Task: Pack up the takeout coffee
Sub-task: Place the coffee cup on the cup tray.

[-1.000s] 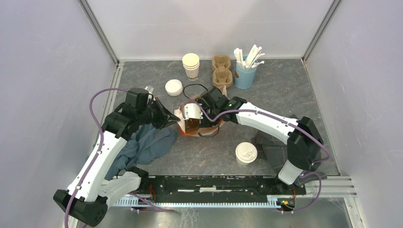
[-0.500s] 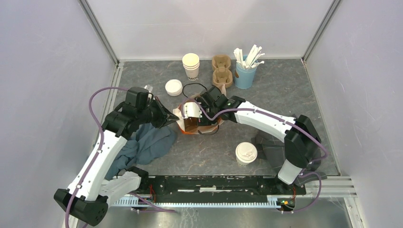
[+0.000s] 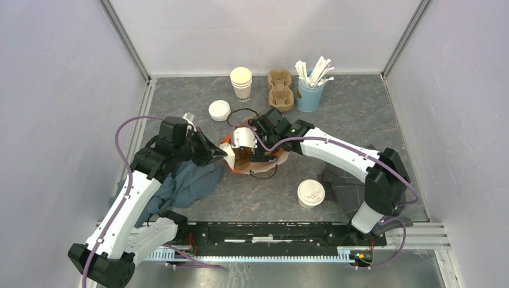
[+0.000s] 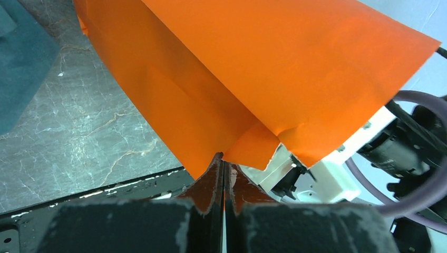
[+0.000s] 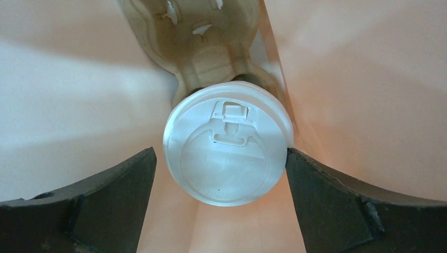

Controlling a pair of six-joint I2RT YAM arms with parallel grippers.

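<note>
A brown pulp cup carrier (image 3: 280, 90) and a blue cup of white stirrers (image 3: 310, 96) are standing along the desk's (image 3: 372, 120) far edge.

- Paper bag (image 4: 263, 68): bright orange.
- Bagged coffee cup (image 5: 228, 150): white sip lid.
- Loose coffee cup (image 3: 311, 193): cream body, white lid.
- Pulp cup carrier (image 5: 203, 47): tan.
- Tabletop (image 3: 360, 120): dark grey with pale marble veining.
- Cloth (image 3: 189, 180): slate blue.
- Stirrer holder (image 3: 309, 97): light blue.
- Stirrers (image 3: 316, 69): white.
</note>
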